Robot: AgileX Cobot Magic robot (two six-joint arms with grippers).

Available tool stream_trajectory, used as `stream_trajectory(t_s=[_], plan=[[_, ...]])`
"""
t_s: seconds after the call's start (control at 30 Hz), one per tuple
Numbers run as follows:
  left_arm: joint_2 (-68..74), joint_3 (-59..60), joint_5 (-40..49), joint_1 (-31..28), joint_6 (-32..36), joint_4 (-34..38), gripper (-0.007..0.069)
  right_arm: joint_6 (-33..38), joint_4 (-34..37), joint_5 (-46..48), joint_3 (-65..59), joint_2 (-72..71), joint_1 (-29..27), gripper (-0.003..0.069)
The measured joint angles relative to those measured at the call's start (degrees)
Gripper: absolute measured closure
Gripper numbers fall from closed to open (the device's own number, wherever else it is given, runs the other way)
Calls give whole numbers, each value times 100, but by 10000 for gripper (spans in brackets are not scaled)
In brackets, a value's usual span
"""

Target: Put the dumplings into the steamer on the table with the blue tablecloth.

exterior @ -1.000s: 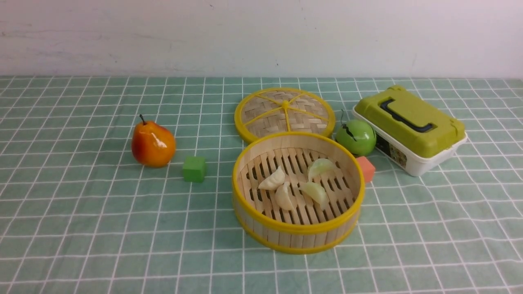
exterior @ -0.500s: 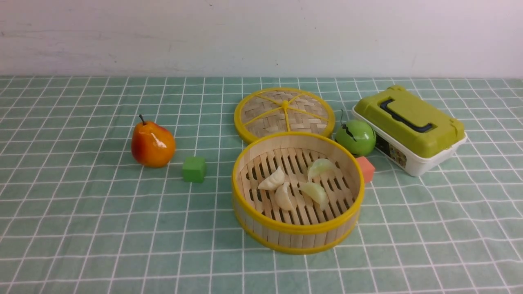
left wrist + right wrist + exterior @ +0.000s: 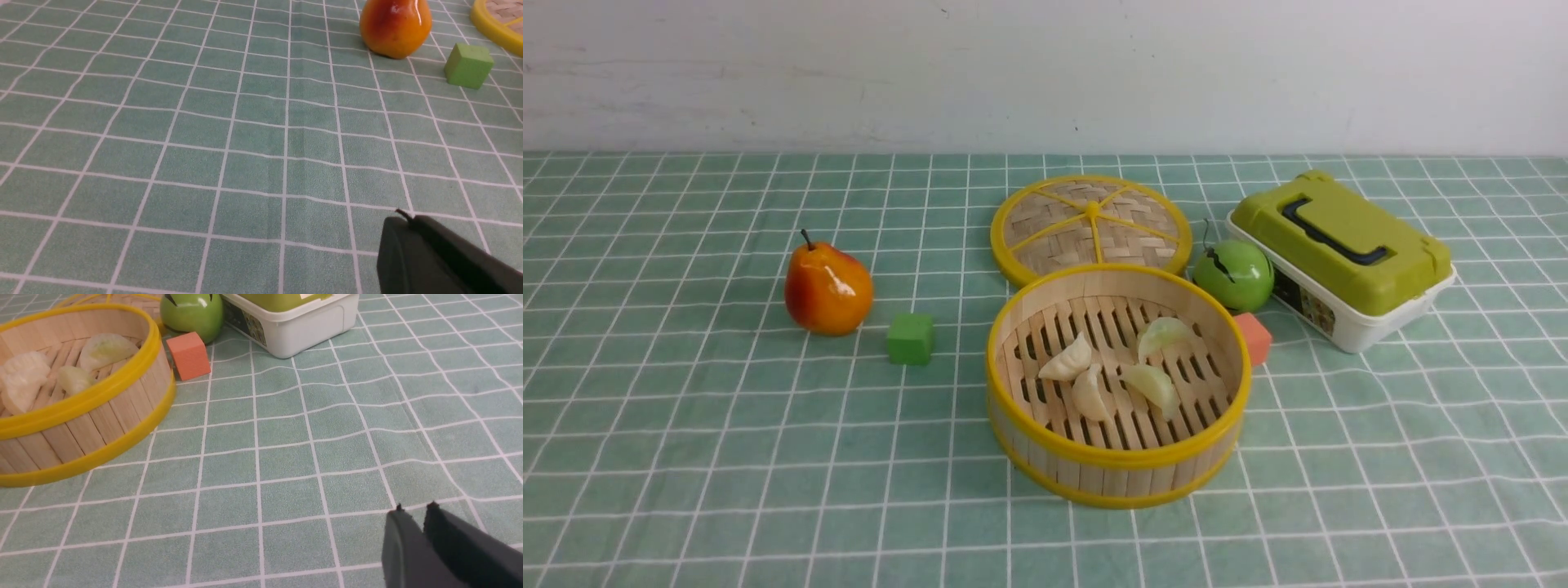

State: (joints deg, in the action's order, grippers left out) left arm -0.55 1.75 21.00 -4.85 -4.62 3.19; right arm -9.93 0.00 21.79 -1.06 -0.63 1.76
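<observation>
The steamer (image 3: 1117, 459), a round bamboo basket with yellow rims, stands right of centre on the blue tablecloth (image 3: 686, 457) that covers the table. Several pale dumplings (image 3: 1089, 394) lie on its slatted floor. The right wrist view shows the steamer (image 3: 86, 401) with the dumplings (image 3: 102, 349) inside, well away from my right gripper (image 3: 414, 508). That gripper hangs low over bare cloth, fingertips a narrow gap apart, nothing between them. My left gripper (image 3: 404, 216) is shut and empty above bare cloth. Neither gripper appears in the front view.
The flat woven lid (image 3: 1092, 224) lies behind the steamer. A green apple (image 3: 1233, 274), an orange cube (image 3: 1254, 336) and a green-lidded white box (image 3: 1342, 257) sit to its right. A pear (image 3: 827, 287) and a green cube (image 3: 911, 337) are on its left.
</observation>
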Motion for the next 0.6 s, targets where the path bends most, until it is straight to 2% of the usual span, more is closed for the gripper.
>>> stream_trajectory(t_s=[0.6], plan=[[0, 0, -5, 0, 0, 0, 636, 0, 0, 0, 0, 0, 0, 563]])
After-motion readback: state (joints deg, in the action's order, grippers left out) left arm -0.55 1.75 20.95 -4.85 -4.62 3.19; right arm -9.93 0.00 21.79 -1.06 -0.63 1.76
